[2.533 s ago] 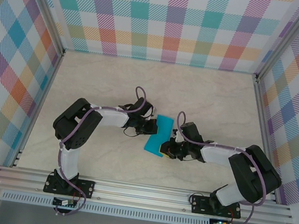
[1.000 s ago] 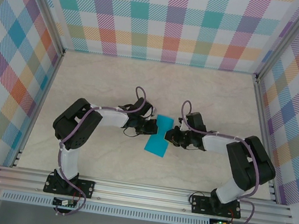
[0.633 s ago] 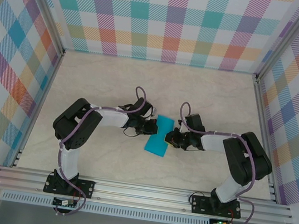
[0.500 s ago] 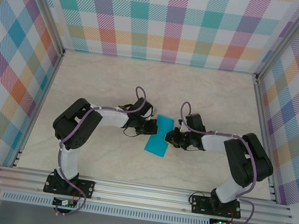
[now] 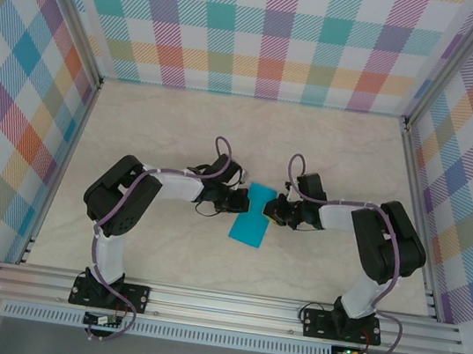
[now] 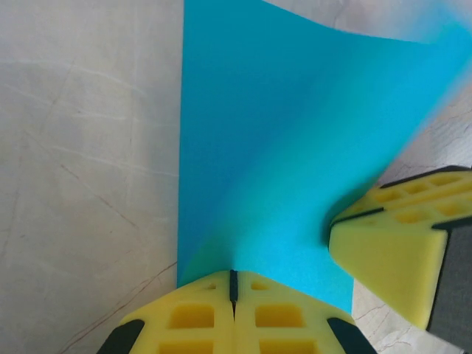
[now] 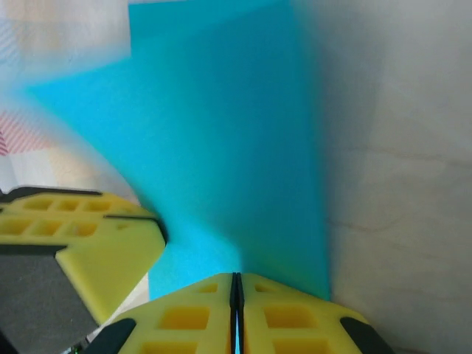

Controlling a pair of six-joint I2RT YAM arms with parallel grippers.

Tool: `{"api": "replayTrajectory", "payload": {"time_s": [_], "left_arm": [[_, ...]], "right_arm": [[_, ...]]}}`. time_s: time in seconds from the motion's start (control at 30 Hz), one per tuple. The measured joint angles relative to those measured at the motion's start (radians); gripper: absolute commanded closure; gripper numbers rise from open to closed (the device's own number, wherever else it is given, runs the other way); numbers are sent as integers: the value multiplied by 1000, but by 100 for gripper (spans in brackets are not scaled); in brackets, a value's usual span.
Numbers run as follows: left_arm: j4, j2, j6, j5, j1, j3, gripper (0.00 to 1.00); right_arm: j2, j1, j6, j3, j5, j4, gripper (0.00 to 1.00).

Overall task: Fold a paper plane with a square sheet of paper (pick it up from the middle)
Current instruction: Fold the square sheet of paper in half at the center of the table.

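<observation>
The square sheet of paper (image 5: 250, 222) is bright cyan-blue, folded into a narrow strip, and lies slanted on the table between the two arms. At its far end my left gripper (image 5: 247, 200) is shut on the paper's left edge. In the left wrist view the paper (image 6: 280, 147) rises in a ridge to the closed tips of that gripper (image 6: 233, 274). My right gripper (image 5: 273, 209) is nearly shut on the opposite edge, and its yellow tips (image 7: 236, 276) press on the paper (image 7: 221, 147). The two grippers face each other, a finger-width apart.
The marble-patterned tabletop (image 5: 172, 132) is boxed in by plaid walls (image 5: 267, 30) on three sides. An aluminium rail (image 5: 226, 305) runs along the near edge with both arm bases on it. The right gripper's yellow fingers (image 6: 398, 251) crowd the left wrist view's lower right.
My right gripper has moved from the paper's near end up along its right edge to the far end, opposite the left gripper. The left arm has stayed put.
</observation>
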Motion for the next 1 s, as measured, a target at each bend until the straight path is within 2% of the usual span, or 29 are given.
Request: {"api": "replayTrajectory", "payload": {"time_s": [0.47,0.7,1.0], "left_arm": [[1,0,7,0,0,-1,100],[0,0,7,0,0,-1,100],[16,-2,7,0,0,-12,100]], "right_arm": [[-13,-29,-2,44,-8,-11,88],[63,-38,-19,75,-10,-2,89],[66,-52,-38,106,-23,-45,88]]}}
